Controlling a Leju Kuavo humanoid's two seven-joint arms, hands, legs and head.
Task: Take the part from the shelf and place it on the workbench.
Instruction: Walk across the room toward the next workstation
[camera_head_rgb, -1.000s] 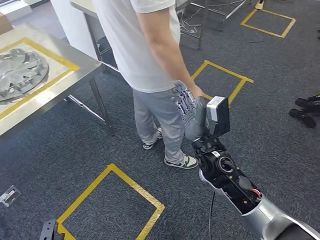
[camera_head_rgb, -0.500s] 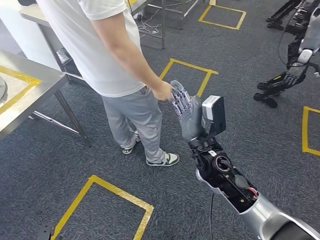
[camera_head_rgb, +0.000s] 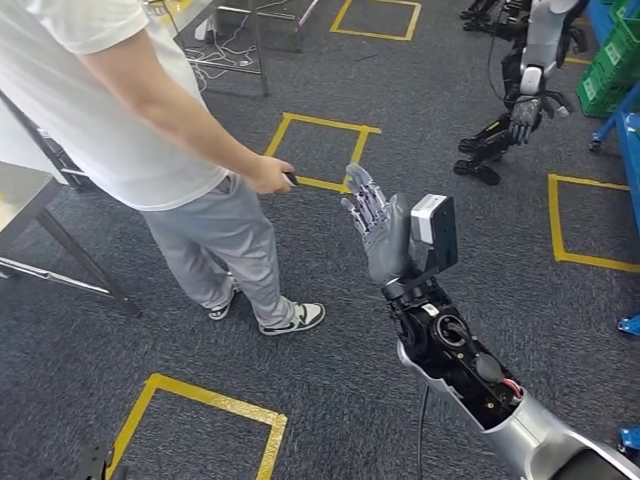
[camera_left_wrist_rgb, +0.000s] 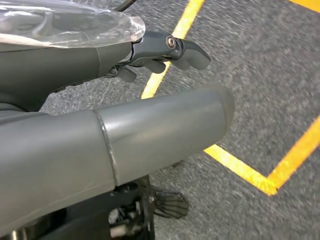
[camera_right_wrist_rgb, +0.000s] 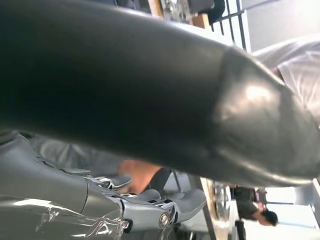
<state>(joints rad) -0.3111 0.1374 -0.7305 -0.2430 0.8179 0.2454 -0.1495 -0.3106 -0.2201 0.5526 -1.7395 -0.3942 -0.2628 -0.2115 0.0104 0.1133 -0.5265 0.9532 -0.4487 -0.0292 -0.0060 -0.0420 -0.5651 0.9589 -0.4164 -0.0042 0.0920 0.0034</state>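
My right hand (camera_head_rgb: 381, 235) is raised in front of me in the head view, fingers spread and holding nothing. A person in a white shirt (camera_head_rgb: 98, 110) stands to the left, and their hand (camera_head_rgb: 270, 176) is a short way from my fingertips, not touching. In the right wrist view the right hand (camera_right_wrist_rgb: 143, 210) shows its thumb and straight fingers, with the person's hand (camera_right_wrist_rgb: 141, 175) beyond. The left hand (camera_left_wrist_rgb: 124, 125) hangs over the carpet in the left wrist view, its fingers (camera_left_wrist_rgb: 170, 50) slightly bent and holding nothing.
A steel table corner (camera_head_rgb: 15, 195) and its legs stand at the far left. Yellow tape squares (camera_head_rgb: 321, 150) mark the grey carpet. Another robot (camera_head_rgb: 528, 70) stands at the back right beside green crates (camera_head_rgb: 611, 55) and a blue frame (camera_head_rgb: 630, 130).
The camera has swung right, so the hubcap on the table has slid out of the picture. The person's hand, earlier on my right hand's fingers, has let go and now stands apart.
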